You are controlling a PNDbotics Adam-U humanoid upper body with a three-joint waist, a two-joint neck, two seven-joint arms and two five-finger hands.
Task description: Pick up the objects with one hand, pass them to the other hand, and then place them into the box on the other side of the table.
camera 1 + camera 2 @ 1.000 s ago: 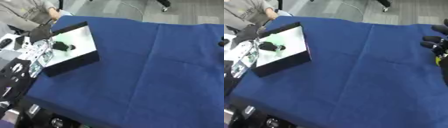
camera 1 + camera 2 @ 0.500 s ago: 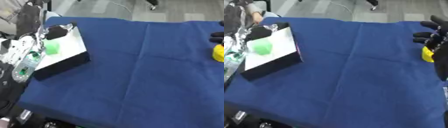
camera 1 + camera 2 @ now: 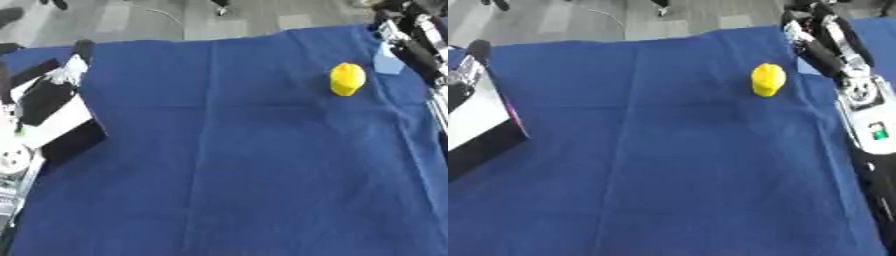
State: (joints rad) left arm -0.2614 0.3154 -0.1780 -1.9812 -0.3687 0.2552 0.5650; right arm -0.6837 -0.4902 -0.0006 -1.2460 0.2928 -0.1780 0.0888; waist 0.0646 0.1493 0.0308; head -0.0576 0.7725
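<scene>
The right arm [image 3: 842,65] comes in from the upper right corner and runs down along the right edge. Its hand [image 3: 802,10] is at the top edge, blurred, so its fingers are perhaps unclear. The left arm [image 3: 44,97] lies at the left edge.

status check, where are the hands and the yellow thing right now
Right arm along right edge, hand unreadable. Left hand not seen. Small rounded yellow object alone on the blue tablecloth, untouched. White-lined black box at left edge; nothing between them.
</scene>
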